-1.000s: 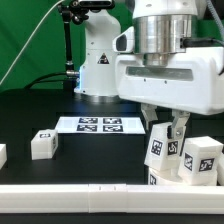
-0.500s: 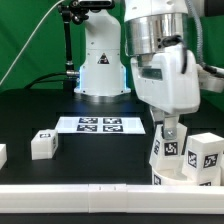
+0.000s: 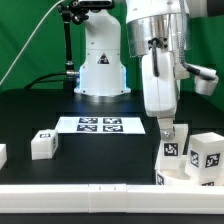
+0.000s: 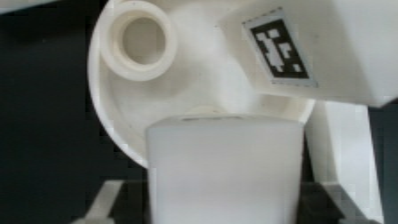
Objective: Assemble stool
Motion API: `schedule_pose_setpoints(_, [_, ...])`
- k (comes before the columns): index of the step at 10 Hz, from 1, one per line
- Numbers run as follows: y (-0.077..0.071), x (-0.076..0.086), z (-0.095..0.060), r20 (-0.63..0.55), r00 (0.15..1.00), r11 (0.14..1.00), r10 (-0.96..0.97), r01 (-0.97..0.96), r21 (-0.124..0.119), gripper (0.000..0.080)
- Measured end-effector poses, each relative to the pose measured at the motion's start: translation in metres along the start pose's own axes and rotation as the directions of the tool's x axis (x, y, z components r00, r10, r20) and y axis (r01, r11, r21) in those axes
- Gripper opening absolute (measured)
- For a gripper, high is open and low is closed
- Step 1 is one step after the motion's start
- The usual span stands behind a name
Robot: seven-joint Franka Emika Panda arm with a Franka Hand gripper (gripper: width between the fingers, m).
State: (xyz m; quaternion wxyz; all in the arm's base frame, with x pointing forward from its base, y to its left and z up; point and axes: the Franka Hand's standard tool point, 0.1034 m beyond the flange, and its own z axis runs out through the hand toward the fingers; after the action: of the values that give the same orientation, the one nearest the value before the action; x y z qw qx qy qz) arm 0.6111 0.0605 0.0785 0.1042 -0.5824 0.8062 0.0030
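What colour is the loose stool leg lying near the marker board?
White, with a black-and-white square tag; the leg shows best in the exterior view.

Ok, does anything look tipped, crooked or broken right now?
Nothing looks broken. The gripper holds one leg upright at the seat, a second leg stands beside it, and a loose leg lies on its side nearby.

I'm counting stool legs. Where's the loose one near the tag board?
That leg sits on the black table toward the exterior view's left, just left of the marker board.
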Motion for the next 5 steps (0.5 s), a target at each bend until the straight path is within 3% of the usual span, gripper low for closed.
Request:
schedule_pose_setpoints(3, [0.0001,-0.0005,0.0003,0.000,0.998,0.998,0.067,-0.067,0.000,0.0338])
schedule_pose_setpoints(4, [0.0001,-0.0004,0.0004,0.000,0.998,0.998,0.059,-0.059,0.000,0.0513])
schedule_pose_setpoints(5, [0.0022,-0.0021,-0.0016,-0.002,0.999,0.998,-0.042,0.042,-0.056,0.0605])
